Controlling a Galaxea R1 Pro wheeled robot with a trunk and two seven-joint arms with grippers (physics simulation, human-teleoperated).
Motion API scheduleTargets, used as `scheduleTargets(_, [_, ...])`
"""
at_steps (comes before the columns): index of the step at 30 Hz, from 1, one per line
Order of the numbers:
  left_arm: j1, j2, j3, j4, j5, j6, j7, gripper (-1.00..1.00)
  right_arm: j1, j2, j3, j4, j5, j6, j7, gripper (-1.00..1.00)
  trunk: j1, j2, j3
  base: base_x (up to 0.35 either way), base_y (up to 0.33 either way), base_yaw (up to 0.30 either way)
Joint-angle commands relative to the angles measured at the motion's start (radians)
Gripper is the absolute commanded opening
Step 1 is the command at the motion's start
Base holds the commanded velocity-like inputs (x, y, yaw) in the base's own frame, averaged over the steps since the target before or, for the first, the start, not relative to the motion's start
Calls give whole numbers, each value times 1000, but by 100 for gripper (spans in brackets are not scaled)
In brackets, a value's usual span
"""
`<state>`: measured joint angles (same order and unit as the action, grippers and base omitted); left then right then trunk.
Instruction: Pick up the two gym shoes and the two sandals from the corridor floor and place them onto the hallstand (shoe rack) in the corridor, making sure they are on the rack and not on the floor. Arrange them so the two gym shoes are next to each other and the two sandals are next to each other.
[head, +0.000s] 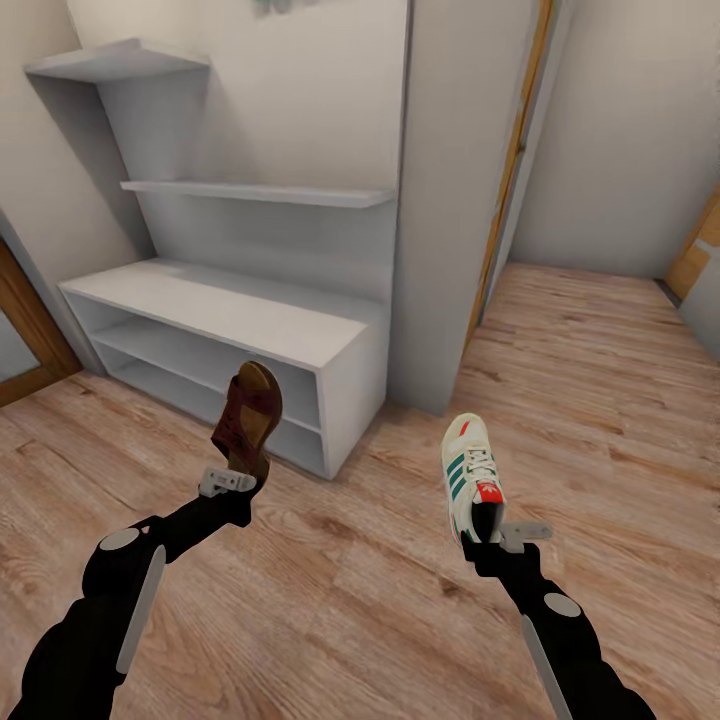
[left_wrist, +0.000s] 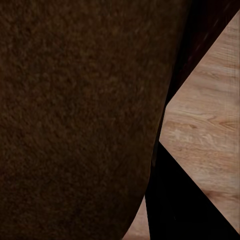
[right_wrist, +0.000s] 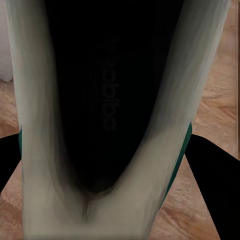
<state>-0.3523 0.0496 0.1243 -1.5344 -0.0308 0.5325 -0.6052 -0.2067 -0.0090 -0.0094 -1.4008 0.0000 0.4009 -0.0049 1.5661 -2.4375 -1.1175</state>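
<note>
Above the corridor floor (head: 380, 590), off the near right corner of the hallstand (head: 250, 320), two shoes are held up in the air. One brown sandal (head: 250, 415) stands on end in the left gripper (head: 240, 472), its tan footbed turned toward the bench's open front, toe up (it overlaps the lower shelf opening in the head view, though I cannot tell whether it touches). The left arm reaches up and forward from the lower left corner, jaws clamped on the sandal's lower end; the left wrist view has dark brown sandal (left_wrist: 75, 115) surface pressed close. One white gym shoe (head: 472, 470) with green stripes sits in the right gripper (head: 490, 538), toe pointing away, held by its heel, well apart from the bench's right end. The right arm stretches forward from the lower right. The right wrist view looks into the gym shoe (right_wrist: 107, 125) and its dark opening.
</note>
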Motion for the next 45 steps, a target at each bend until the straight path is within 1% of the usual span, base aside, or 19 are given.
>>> scheduleTargets(1, [-1, 0, 2, -1, -8, 4, -8, -100, 0, 0, 0, -1, 0, 6, -1, -100, -4, 7, 4, 0, 0, -61])
scheduleTargets(3, [-1, 0, 2, -1, -8, 4, -8, -100, 0, 0, 0, -1, 0, 6, -1, -100, -12, 21, 13, 0, 0, -61])
scheduleTargets(13, [-1, 0, 2, -1, -8, 4, -8, -100, 0, 0, 0, -1, 0, 6, -1, -100, -12, 21, 29, 0, 0, -61])
scheduleTargets(16, [-1, 0, 2, -1, -8, 4, -8, -100, 0, 0, 0, -1, 0, 6, -1, -100, 0, 0, 25, 0, 0, -60])
scheduleTargets(28, [-1, 0, 2, -1, -8, 4, -8, -100, 0, 0, 0, -1, 0, 6, -1, -100, 0, 0, 44, 0, 0, -60])
scheduleTargets(33, [-1, 0, 2, -1, -8, 4, -8, -100, 0, 0, 0, -1, 0, 5, -1, -100, 19, -35, 36, 0, 0, -60])
scheduleTargets(45, [-1, 0, 2, -1, -8, 4, -8, -100, 0, 0, 0, -1, 0, 6, -1, -100, 19, -35, 55, 0, 0, -58])
